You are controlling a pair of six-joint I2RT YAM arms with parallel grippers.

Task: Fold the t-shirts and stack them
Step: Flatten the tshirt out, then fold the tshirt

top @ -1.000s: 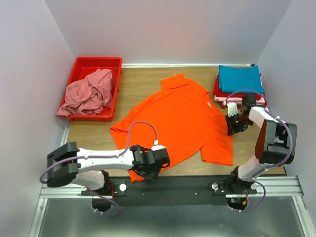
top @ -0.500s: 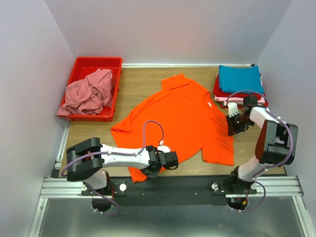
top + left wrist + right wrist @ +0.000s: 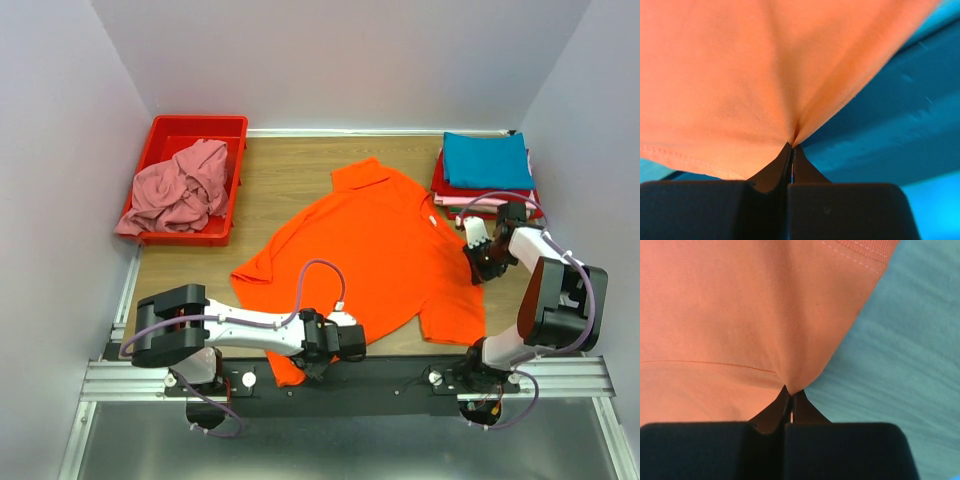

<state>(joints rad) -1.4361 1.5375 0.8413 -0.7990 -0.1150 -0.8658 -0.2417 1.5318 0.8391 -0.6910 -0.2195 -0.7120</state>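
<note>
Orange t-shirt (image 3: 370, 250) is spread flat in the middle of the wooden table (image 3: 280, 170), and it has slid a touch toward the near edge and to the right since a second ago; collar and left sleeve both sit a little lower than they did. Big change on the left: the left gripper (image 3: 320, 364), part open a moment back, has now snapped closed on the shirt's near hem. The wrist view confirms it, with the left gripper (image 3: 791, 145) pinching a peak of orange cloth between tight jaws. On the right, the right gripper (image 3: 788, 389) has closed the last bit too, biting a fold at the shirt's right side.

Poses now: the left arm lies low along the shirt's near edge, elbow out left, wrist at the hem. The right arm bends up from its base, and the right gripper (image 3: 477, 268) points down at the shirt's right edge.

Containers: far left of the orange shirt, the red bin (image 3: 160, 130) holds a crumpled dusty pink t-shirt (image 3: 180, 190), spilling over its left rim. Far right of the shirt sits a folded stack: teal t-shirt (image 3: 487, 158) on top, red t-shirt (image 3: 440, 180) and pale pink t-shirt (image 3: 455, 200) beneath.
</note>
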